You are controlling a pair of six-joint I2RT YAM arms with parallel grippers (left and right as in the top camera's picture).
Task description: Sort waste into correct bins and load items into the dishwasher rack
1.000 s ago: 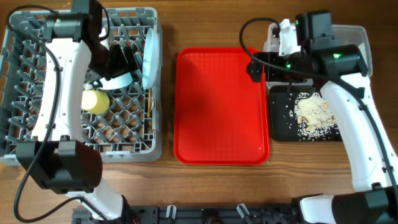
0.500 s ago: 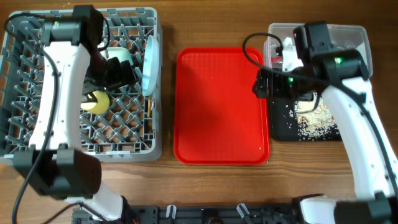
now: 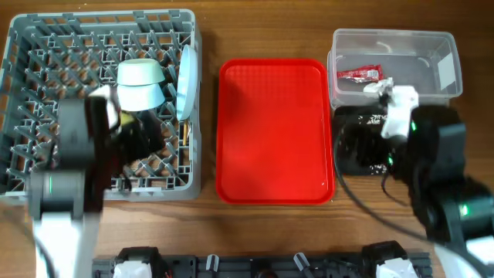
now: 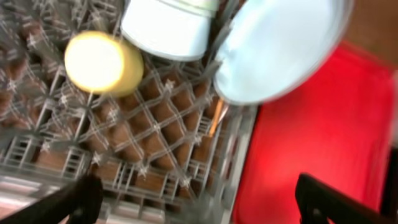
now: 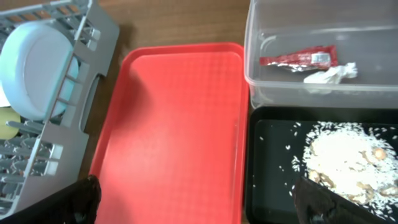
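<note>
At the table's (image 3: 270, 31) left end, the rack (image 3: 46, 54) is where trouble is most likely. The plate (image 3: 185, 81) stands on edge against the rack's right wall. The left arm hangs over the pegs just beside it, so a brush from that arm could tip it flat or over the wall. The cup (image 4: 102, 62) lies on its side among the pegs and could roll if jolted. The two bowls (image 3: 139, 73) sit touching each other next to the plate, so a knock to one would shift the other. The chopstick (image 4: 215, 121) lies low in the grid below the plate and looks thin enough to slip through. I cannot find the fork in any view.

The left gripper (image 4: 199, 202) is spread wide and carries nothing. The right gripper (image 5: 202, 202) is also spread and empty.

At the table's right edge, rice (image 5: 342, 155) lies heaped in the black tray (image 5: 273, 180), with loose grains scattered toward its left rim. The right arm covers most of that tray from above, and a low sweep could push grains onto the wood.

Behind it, the tub (image 3: 432, 46) holds the wrapper (image 5: 298, 59) and the scrap (image 5: 333, 74), which touch. Both are light and could lift out if snagged.

The red tray (image 3: 274, 131) lies bare between rack and bins, so sorting and loading look nearly done. Only the arms themselves stand in the way.
</note>
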